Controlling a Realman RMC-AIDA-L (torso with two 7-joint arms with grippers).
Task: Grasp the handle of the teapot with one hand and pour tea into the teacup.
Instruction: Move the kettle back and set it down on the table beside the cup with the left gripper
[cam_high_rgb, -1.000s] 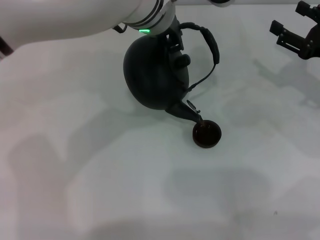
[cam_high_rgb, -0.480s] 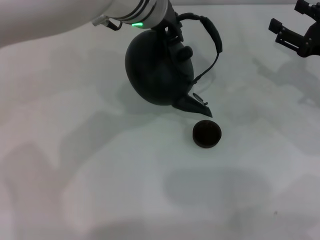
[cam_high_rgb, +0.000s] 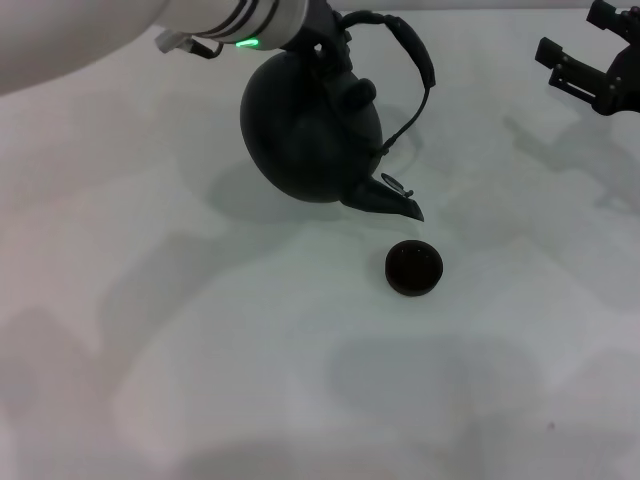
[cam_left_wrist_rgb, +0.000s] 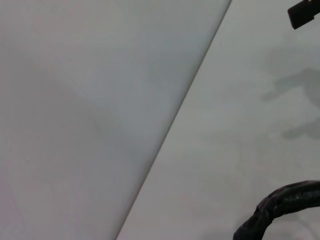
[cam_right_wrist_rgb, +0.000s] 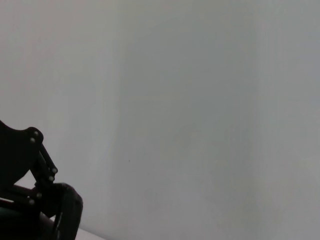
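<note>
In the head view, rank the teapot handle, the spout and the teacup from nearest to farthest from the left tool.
1. The handle: arched over the teapot, its near end by the left tool.
2. The spout: low on the pot's right side.
3. The teacup: on the table below the spout.

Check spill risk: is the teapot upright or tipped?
Tipped: the teapot leans spout-down toward the cup, lid knob facing sideways.

White table (cam_high_rgb: 250, 380) (plain, matte) carries the teacup (cam_high_rgb: 413, 268) standing upright near its middle w/ the teapot's shadow (cam_high_rgb: 240, 195) falling farther back.
</note>
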